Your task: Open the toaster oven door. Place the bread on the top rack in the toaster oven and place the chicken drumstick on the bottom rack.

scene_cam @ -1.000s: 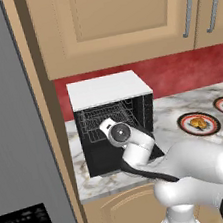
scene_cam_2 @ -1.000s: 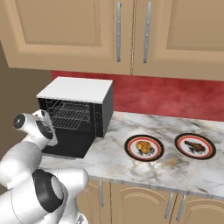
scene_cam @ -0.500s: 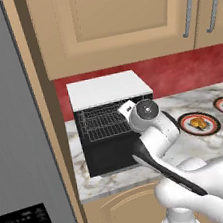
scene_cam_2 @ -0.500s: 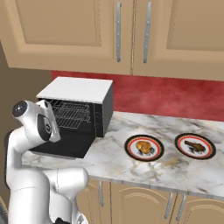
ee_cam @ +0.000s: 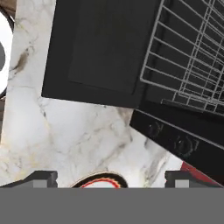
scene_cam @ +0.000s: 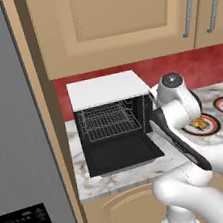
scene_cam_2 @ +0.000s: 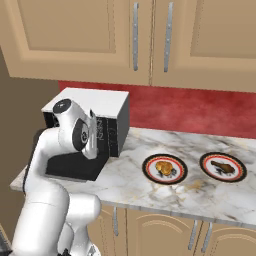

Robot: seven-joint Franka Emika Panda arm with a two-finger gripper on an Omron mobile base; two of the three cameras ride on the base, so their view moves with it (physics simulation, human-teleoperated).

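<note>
The toaster oven (scene_cam: pixel 105 91) stands on the counter with the toaster oven door (scene_cam: pixel 122 155) dropped flat in front of it. Inside are the top rack (scene_cam: pixel 105 114) and the bottom rack (scene_cam: pixel 111 130), both bare. The bread (scene_cam_2: pixel 163 168) lies on a plate to the right of the oven. On a farther plate lies the chicken drumstick (scene_cam_2: pixel 222 167). My gripper (ee_cam: pixel 111 179) is open and empty, looking down on the door (ee_cam: pixel 105 48), a rack (ee_cam: pixel 188 57) and the marble beside the oven's right front corner.
The grey fridge (scene_cam: pixel 18 147) stands left of the oven, and wall cabinets (scene_cam_2: pixel 135 40) hang above. The oven's knob panel (ee_cam: pixel 183 144) lies close to my hand. The bread's plate rim (ee_cam: pixel 99 181) shows between my fingertips. Marble counter (scene_cam_2: pixel 200 195) runs to the right.
My hand has risen from the door's front edge and swung right, to beside the oven's right side. The door stays flat open. The food has not moved.
</note>
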